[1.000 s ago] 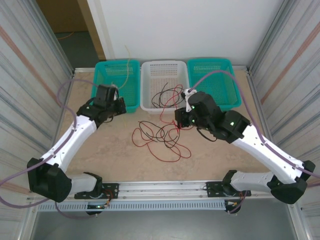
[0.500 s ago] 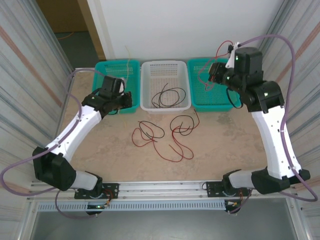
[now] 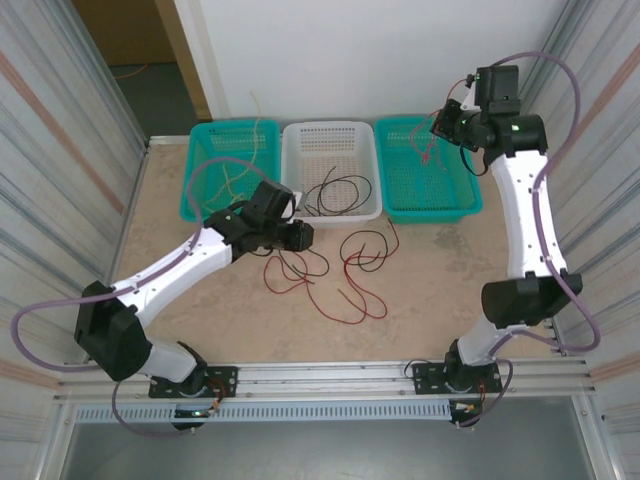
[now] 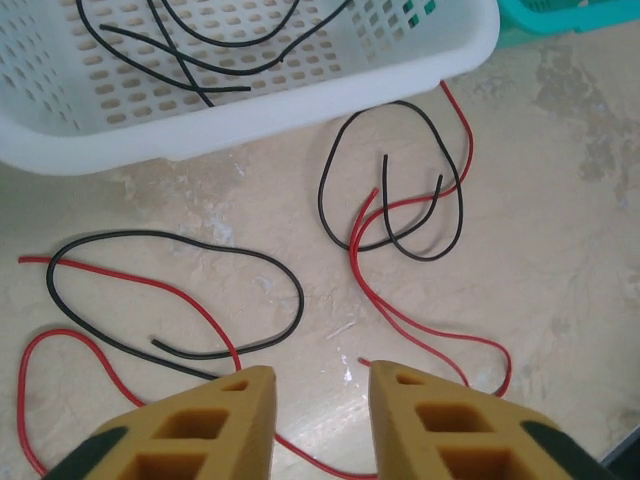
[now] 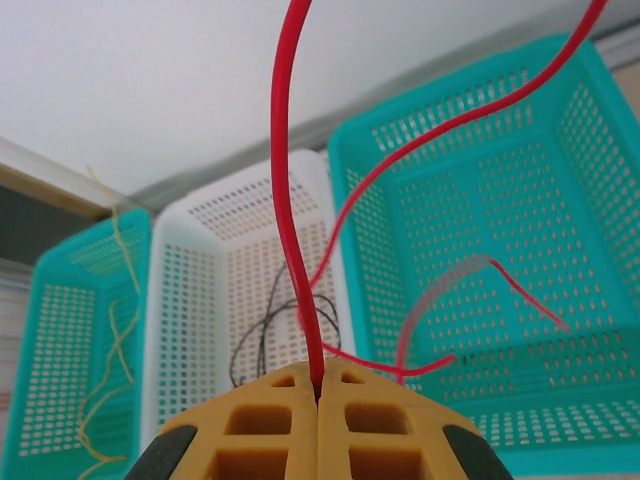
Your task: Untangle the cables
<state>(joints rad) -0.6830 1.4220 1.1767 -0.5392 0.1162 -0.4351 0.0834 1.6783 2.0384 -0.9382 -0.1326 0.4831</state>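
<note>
The pale marbled desk (image 3: 440, 290) carries three perforated baskets along its far edge. The left arm (image 3: 170, 275) reaches low across the middle of the desk, and the right arm (image 3: 525, 210) stands tall at the far right corner.

The right claw (image 5: 320, 385) is raised above the right teal basket (image 3: 430, 213). Its yellow fingers are pressed together, pinching a red cable (image 5: 290, 200). That cable runs straight out from the fingertips, and more red loops trail down from it over the teal basket below the claw. To that claw's left stands the white basket (image 3: 330, 130) and, further left, the left teal basket (image 3: 195, 180) with a pale yellow cable (image 5: 115, 320) inside.

The left claw (image 4: 322, 385) hangs well above the desk, fingers spread and holding nothing. Directly ahead of its tips lie the loose red cables (image 4: 400, 320) and loose black cables (image 4: 290, 290), crossing one another in open loops on the desk. One red strand passes under the claw's left finger, and a red end lies just ahead of its right finger. Beyond these, further from the claw, the white basket holds more black strands (image 4: 190, 50).
</note>
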